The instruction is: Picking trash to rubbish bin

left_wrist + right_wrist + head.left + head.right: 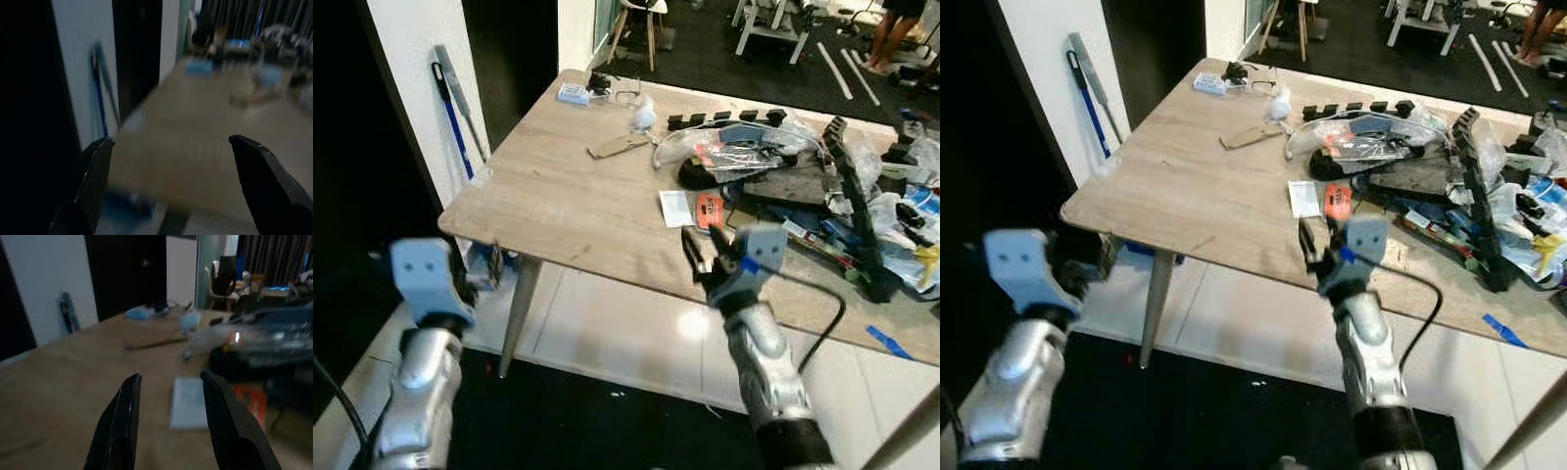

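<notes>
- Your right end effector point(705, 257) hangs over the near edge of the light wood-grain desk point(568, 196), its two black fingers apart with nothing between them.
- The closest trash is the flat white paper slip point(674, 207) and, just to its right, the small orange packet point(710, 210); both lie flat on the desk just beyond the fingers.
- Pick one, I'd judge the white slip, since bare wood lies on its left and near sides.
- A flat slip gives little to pinch, so come down steep, set one finger past its far edge, and close slowly.
- To the right of the packet the desk is crowded: a clear plastic bag point(734, 145) lies over a dark oval object point(700, 176), and a long black ribbed bar point(854, 211) lies beyond; keep your wrist out of that heap.
- The black cable point(822, 328) looping off your right arm hangs near the desk edge; watch that it does not snag.
- Your left end effector point(171, 161) is spread wide and empty, just off the desk's near-left corner.
- The near part of the desk's left half is bare, so carry things out that way.
- I can't make out a rubbish bin, so find it before lifting.
</notes>
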